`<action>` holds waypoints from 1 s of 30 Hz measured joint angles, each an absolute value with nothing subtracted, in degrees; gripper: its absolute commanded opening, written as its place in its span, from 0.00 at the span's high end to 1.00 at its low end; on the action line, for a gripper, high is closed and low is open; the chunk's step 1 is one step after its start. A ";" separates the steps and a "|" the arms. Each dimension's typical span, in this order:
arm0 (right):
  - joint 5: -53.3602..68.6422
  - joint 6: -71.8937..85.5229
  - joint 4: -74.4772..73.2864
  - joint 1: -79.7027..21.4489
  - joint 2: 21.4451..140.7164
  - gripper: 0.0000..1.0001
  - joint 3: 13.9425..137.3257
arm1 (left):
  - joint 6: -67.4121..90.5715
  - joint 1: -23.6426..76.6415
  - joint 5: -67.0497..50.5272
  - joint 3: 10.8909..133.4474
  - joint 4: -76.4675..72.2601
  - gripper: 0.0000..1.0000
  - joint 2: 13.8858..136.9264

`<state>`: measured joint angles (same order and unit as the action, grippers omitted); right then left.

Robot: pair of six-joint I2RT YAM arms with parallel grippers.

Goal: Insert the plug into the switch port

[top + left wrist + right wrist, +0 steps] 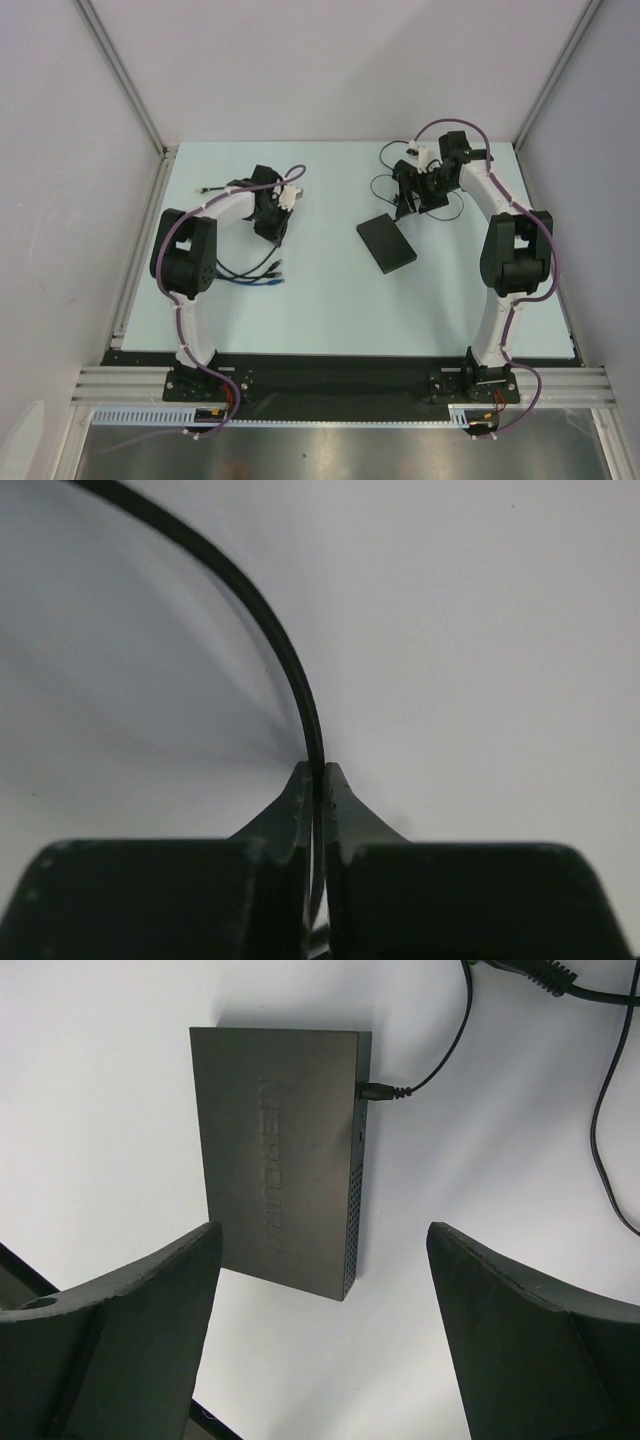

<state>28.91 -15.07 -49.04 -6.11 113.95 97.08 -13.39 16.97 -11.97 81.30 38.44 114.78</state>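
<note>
Pinching a thin black cable [290,660], the left gripper [317,770] is pressed together on it; the cable looks light and limp, best held close behind its plug, unseen here; the right gripper [322,1228] hangs spread above the switch [280,1150], flat near the middle of the table [320,320].

white arms [235,203], black joints [185,258], purple cables [182,325]

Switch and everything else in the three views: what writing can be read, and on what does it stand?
"MERCURY": raised, black on black, along the top face of the switch, lying sideways in the right wrist view.
Top external view: nothing large enough to read.
Left wrist view: no text, only a black cable.
</note>
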 measured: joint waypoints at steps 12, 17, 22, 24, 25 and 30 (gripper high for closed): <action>28.91 -15.05 -48.95 -5.63 113.95 0.12 96.60 | -8.80 15.53 -17.54 111.79 42.30 1.00 119.11; 28.91 -15.07 -48.97 -5.52 113.95 0.12 96.38 | -9.15 14.46 -17.19 114.08 41.28 0.78 122.91; 28.93 -15.11 -49.01 -5.41 113.95 0.09 96.38 | -10.87 12.64 -18.28 112.07 42.74 0.38 128.75; 29.19 -15.18 -49.21 -5.39 113.95 0.09 96.38 | -12.58 11.66 -20.32 108.68 43.18 0.33 128.01; 29.41 -15.25 -49.34 -5.32 113.95 0.09 96.38 | -13.30 11.25 -21.67 106.91 42.78 0.32 127.20; 32.84 -16.64 -50.41 -4.97 113.84 0.08 96.38 | -25.65 8.54 -30.15 94.17 45.91 0.33 113.69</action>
<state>32.84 -16.64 -50.41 -4.97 113.84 96.38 -25.65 8.54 -30.15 94.17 45.91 113.69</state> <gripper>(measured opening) 0.915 0.678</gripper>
